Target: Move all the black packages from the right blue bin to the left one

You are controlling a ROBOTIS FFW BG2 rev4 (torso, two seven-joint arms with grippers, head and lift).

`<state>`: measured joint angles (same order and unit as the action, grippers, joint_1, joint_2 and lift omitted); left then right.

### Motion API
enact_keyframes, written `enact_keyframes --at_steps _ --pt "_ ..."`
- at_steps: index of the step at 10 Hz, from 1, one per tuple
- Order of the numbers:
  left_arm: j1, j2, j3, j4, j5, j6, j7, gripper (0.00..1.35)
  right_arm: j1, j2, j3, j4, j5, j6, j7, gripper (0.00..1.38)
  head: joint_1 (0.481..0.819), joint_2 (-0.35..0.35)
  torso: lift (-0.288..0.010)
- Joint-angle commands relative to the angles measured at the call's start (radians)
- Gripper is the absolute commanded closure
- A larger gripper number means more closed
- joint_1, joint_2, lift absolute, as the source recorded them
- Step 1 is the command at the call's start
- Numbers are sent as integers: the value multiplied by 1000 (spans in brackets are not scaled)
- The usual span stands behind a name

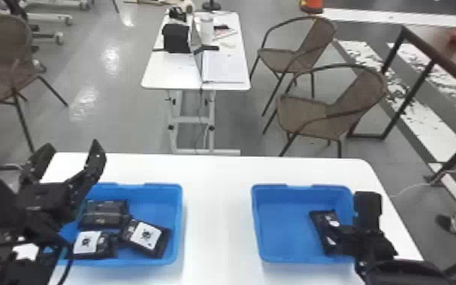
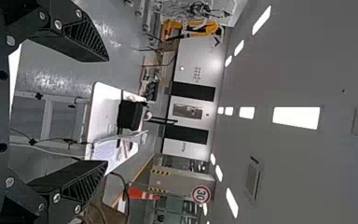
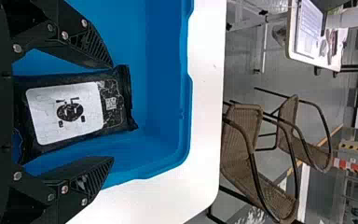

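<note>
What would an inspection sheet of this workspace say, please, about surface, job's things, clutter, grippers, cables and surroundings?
Surface: white table, under both bins.
Left blue bin: at least three black packages; the arm hides part.
Right blue bin: one labelled black package, lying at its right side.
Clutter: open laptop on the second table.
Left gripper: open, raised, nothing held.
Right gripper: open over the labelled black package, not clamped on it.
Cables: black cable hanging below the second table.
Surroundings: wicker chairs, traffic cone.
</note>
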<state>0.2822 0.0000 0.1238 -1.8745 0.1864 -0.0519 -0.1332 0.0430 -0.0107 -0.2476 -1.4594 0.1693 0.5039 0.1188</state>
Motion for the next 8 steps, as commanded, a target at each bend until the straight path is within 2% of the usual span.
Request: enact_keyframes --at_steps 1,4,5,8 --pt "0 -3 -1 0 5 -8 1 268 0 0 16 19 -40 4 -45 360 695 -99 0" --pt "5 -3 0 0 11 -17 4 268 8 -3 14 68 -119 2 -94 358 695 -96 0" --pt "6 -3 0 0 11 -17 4 268 6 -17 16 88 -137 2 -94 358 695 -94 0" --pt "9 -3 2 0 15 -19 6 268 3 -29 19 120 -139 -13 -103 358 695 -99 0"
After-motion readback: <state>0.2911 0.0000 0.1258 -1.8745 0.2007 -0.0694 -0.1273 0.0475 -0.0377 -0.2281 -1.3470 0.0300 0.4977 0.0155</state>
